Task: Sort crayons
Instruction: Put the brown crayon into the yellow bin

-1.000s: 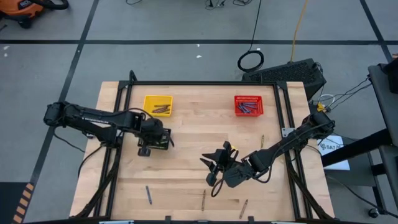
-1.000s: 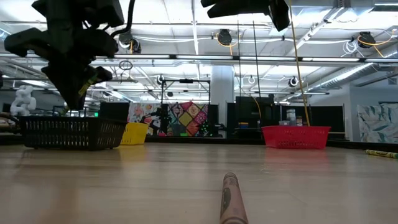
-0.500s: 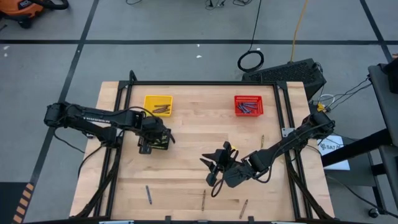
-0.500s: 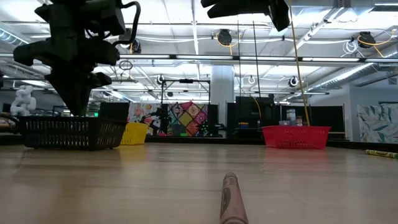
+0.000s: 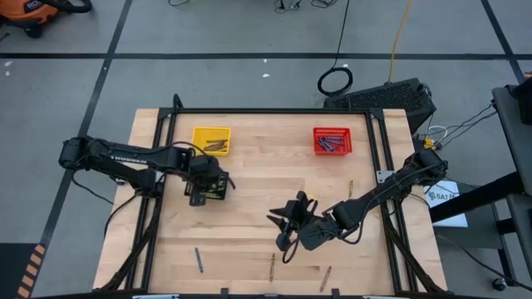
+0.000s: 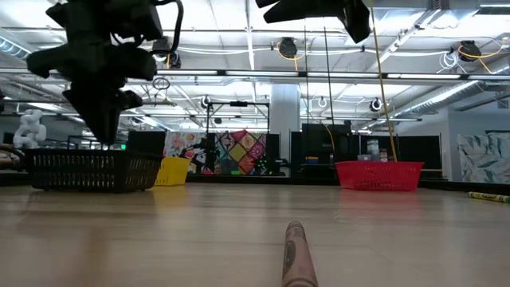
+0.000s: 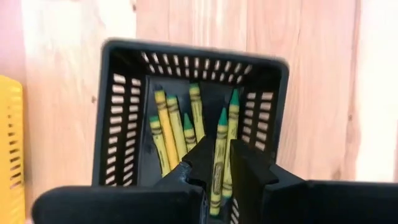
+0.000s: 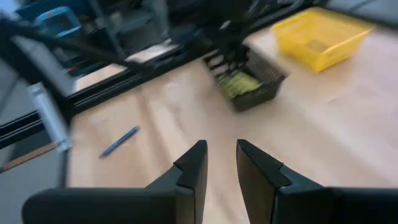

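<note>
My left gripper (image 5: 208, 184) hangs fingers down over the black basket (image 7: 124, 124), narrowly open (image 7: 221, 149). Several yellow-green crayons (image 7: 168, 134) lie in that basket. One of them (image 7: 217, 174) shows through the gap between my fingers and is narrower than the gap. My right gripper (image 5: 287, 223) hovers over the middle of the table, slightly open and empty (image 8: 221, 146). Loose crayons lie flat on the table: a blue-grey one (image 5: 198, 259), two brown ones (image 5: 272, 266) (image 5: 326, 278) near the front edge, and a yellow-green one (image 5: 350, 189) at the right.
A yellow basket (image 5: 211, 140) with brown crayons stands at the far left. A red basket (image 5: 332, 140) with blue-grey crayons stands at the far right. Black frame rails (image 5: 378, 166) run along the table's sides. Bare wood lies between the baskets and the loose crayons.
My left gripper has shifted a little toward the table's right over the black basket and turned slightly. My right arm has just begun to move.
</note>
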Available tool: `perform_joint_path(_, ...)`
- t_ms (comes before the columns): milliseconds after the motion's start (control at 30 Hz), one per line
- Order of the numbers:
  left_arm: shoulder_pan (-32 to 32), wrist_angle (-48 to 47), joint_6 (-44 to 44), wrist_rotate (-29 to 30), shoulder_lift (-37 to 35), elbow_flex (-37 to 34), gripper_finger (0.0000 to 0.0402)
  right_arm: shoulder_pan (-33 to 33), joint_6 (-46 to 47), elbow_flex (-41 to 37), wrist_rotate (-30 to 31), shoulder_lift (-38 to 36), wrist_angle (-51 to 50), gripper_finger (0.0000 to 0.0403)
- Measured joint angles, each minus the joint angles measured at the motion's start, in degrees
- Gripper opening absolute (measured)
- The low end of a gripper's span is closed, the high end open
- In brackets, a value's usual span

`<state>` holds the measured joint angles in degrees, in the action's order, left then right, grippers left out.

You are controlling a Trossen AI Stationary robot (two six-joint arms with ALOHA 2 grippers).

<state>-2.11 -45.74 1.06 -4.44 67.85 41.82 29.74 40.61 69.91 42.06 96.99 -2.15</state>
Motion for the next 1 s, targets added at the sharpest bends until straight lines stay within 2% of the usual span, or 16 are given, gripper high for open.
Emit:
perform_joint_path(200,0.71,0.42,-0.26,-1.49,0.00,3.00,0.0052,0.02,8.81,0.00,-11.42,0.00,-1.89,0.0073)
perform_joint_path(467,5.65,2.45,-0.33,-2.87,0.00,6.80,0.0052,1.66,31.35,0.00,-19.70,0.00,-18.84,0.0073)
perform_joint_path(767,12.34,5.85,-0.77,-2.92,0.00,7.89,0.0052,7.83,42.35,0.00,-21.42,0.00,-22.12,0.0073)
perform_joint_path(1000,14.95,7.39,-0.81,-2.90,0.00,7.89,0.0052,12.55,56.26,0.00,-21.38,0.00,-22.14,0.0073)
